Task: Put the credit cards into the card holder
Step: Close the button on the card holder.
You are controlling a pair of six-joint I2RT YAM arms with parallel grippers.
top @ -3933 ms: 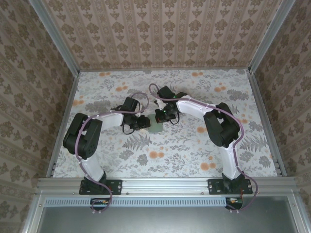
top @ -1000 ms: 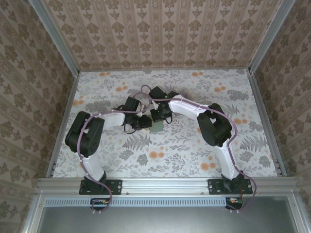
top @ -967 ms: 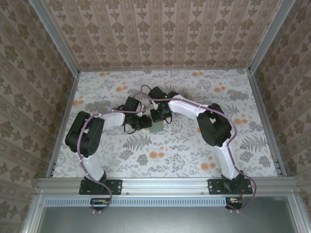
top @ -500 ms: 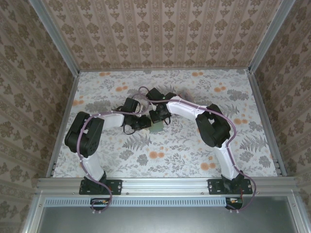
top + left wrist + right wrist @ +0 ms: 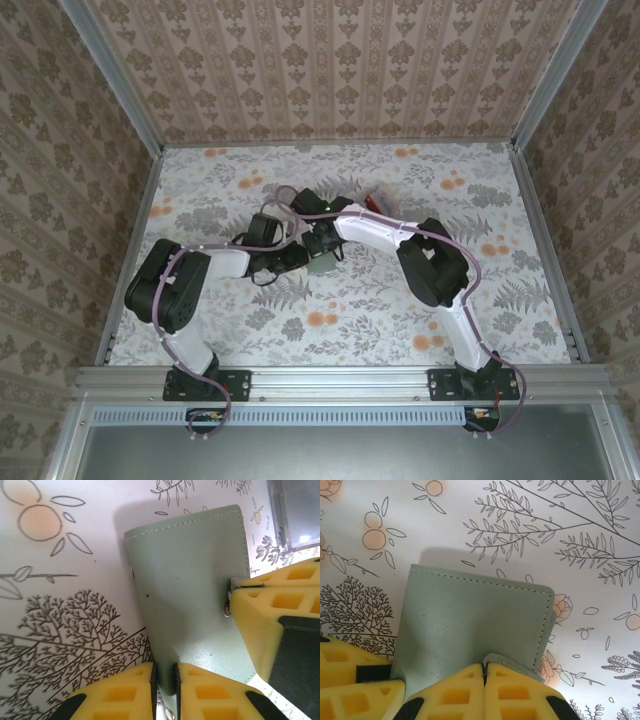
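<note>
The card holder (image 5: 470, 615) is a dull grey-green wallet lying closed on the floral table, small in the top view (image 5: 322, 263). My left gripper (image 5: 164, 669) is shut on the wallet's near edge (image 5: 187, 585), which sits between its yellow pads. My right gripper (image 5: 484, 670) is shut on a thin flap of the wallet that curls up at its fingertips. In the top view both grippers meet over the wallet, left gripper (image 5: 297, 258) and right gripper (image 5: 322, 240). A red sliver, likely one of the credit cards (image 5: 372, 203), peeks out behind the right forearm.
The right gripper's yellow fingers (image 5: 270, 615) crowd the wallet's right side in the left wrist view. The left gripper's fingers (image 5: 350, 685) show at the lower left of the right wrist view. Patterned walls (image 5: 330, 70) enclose the table.
The right gripper has come down slightly and the left has hardly moved, with the wallet between them. The left jaws have narrowed onto the wallet's edge. The red sliver has come into view behind the right forearm.
</note>
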